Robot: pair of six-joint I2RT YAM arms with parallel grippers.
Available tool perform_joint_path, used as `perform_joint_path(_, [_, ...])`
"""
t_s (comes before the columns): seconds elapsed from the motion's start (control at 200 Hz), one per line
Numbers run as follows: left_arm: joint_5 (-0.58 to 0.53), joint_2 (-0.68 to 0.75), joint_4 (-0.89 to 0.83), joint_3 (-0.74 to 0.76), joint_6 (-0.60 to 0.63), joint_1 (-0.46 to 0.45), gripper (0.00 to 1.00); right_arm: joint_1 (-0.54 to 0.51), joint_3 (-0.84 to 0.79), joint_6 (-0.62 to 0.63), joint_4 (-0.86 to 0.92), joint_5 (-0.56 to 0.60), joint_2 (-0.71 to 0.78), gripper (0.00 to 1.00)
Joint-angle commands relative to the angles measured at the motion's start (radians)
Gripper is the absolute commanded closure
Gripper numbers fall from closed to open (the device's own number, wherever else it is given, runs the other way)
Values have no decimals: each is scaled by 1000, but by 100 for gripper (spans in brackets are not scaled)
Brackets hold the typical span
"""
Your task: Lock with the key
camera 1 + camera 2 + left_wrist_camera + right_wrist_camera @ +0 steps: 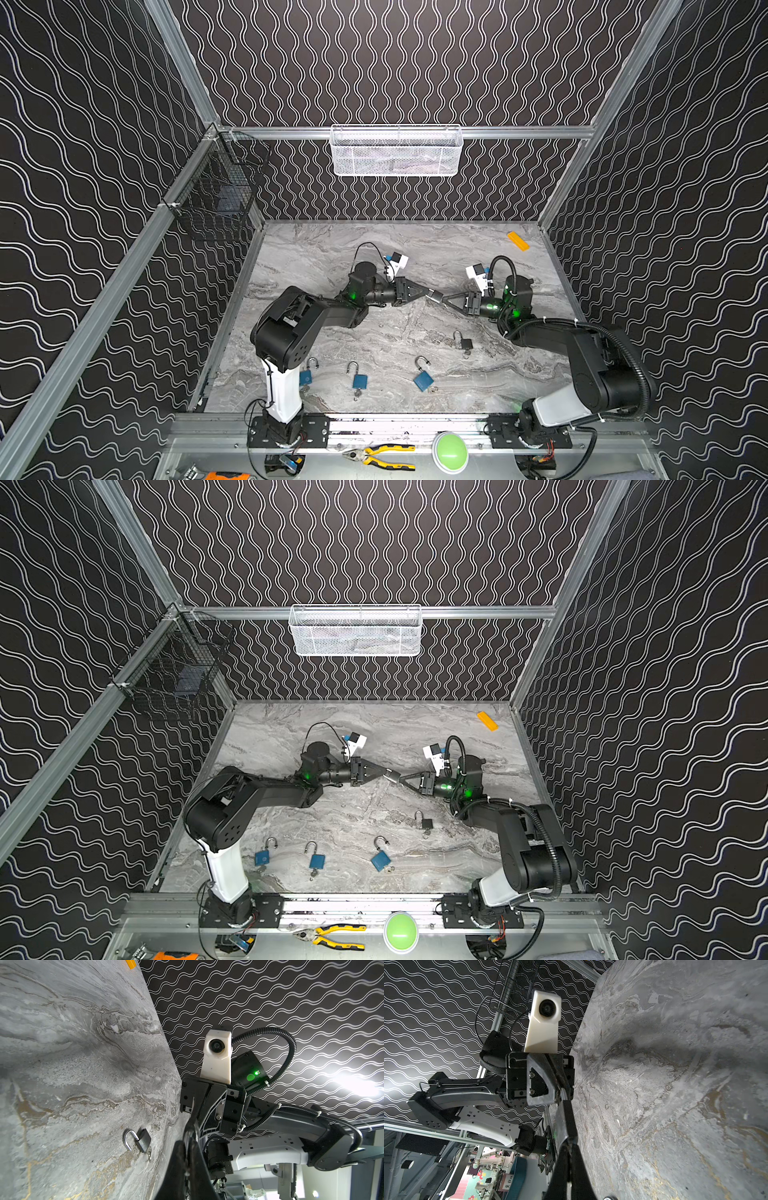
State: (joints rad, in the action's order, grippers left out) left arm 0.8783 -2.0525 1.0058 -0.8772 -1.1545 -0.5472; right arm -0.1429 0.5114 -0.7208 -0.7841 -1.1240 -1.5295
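Closest to the lens in the right wrist view, the right gripper has its two black fingers closed on the near end of a dark grey rectangular metal padlock. That is the end where a key would sit. The pads cover it, so I cannot tell whether they pinch a key or the body itself.

The padlock hangs in mid-air above the grey marble tabletop. Its long axis runs straight out from the right fingertips to the left gripper, which meets it head-on. A bright silver piece at the far end, likely the shackle, disappears between the left fingers, which are pressed shut on it. Both sets of fingertips touch the padlock, one at each end, and the right arm has the key end. Any turn would go about this shared line, which I judge to be roughly the right wrist's own roll axis.

Nothing but the padlock stands between the two sets of fingertips. Below the right fingers, toward that arm's base, a small dark padlock with an open silver shackle lies on the marble, well apart. Three blue padlocks lie further toward the bases. An orange block sits far behind the right fingers.
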Motion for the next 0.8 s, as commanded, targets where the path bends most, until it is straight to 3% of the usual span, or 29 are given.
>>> perform_joint_path(0.0, [-33, -12, 161, 10, -65, 23, 100, 3, 7, 15, 27, -13, -13, 100])
perform_joint_path(0.175, [-26, -36, 245, 18, -125, 38, 100, 5, 3, 12, 14, -19, -22, 100])
perform_joint_path(0.39, [1, -40, 180, 10, -93, 54, 100, 44, 12, 57, 128, 24, 25, 100])
perform_joint_path(0.631, [54, -63, -126, -106, 48, 52, 100, 155, 66, 73, 311, 85, 116, 100])
perform_joint_path(0.791, [69, -87, -542, -305, 297, 44, 100, 218, 141, 96, 464, 111, 126, 100])
